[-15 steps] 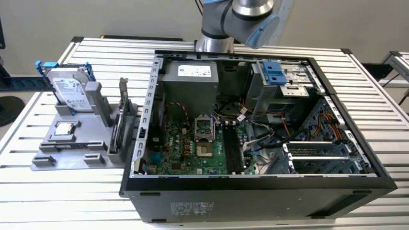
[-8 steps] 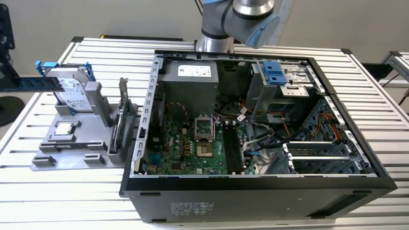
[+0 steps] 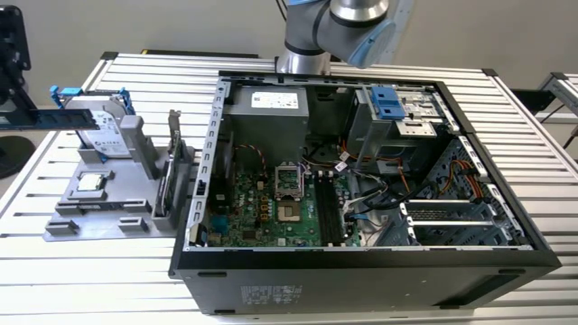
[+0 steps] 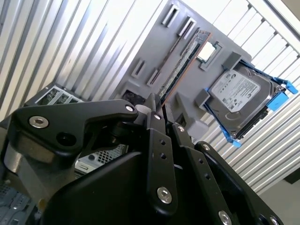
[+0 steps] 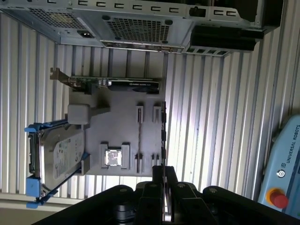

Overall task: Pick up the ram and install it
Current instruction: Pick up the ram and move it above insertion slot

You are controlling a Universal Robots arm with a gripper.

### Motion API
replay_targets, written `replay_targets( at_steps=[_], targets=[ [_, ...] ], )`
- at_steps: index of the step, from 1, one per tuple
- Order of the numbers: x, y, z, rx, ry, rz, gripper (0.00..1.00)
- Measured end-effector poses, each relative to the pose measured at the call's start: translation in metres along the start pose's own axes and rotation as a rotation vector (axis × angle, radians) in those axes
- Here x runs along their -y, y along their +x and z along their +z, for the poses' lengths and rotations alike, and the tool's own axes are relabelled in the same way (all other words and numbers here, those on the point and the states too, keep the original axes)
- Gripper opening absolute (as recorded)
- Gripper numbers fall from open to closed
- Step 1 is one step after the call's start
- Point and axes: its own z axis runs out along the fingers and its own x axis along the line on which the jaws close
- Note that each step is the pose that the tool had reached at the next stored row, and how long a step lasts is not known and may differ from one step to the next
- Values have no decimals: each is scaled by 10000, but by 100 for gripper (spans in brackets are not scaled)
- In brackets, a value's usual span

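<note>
Gripper: the gripper (image 5: 163, 172) has its fingers closed tight on the ram (image 4: 183, 65), and the stick juts out edge-on between them.
Ram: clear of the counter (image 3: 72, 271), held level in the air. In the exterior view it sits at 9 o'clock from the hard drive (image 3: 101, 132), with one end crossing the drive's outline.
Fixture: the grey fixture (image 3: 95, 220) lies at 9 o'clock from the computer case (image 3: 361, 288). It carries the hard drive, a processor chip (image 3: 91, 181) and an expansion card (image 5: 117, 84).
Case: open, well apart from the ram, toward 3 o'clock.
</note>
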Motion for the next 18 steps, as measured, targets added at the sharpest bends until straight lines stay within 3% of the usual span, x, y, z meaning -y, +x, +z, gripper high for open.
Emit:
replay_targets(
  at_steps=[18],
  targets=[
    [-153, -9, -3, 0, 9, 0, 0]
  ],
)
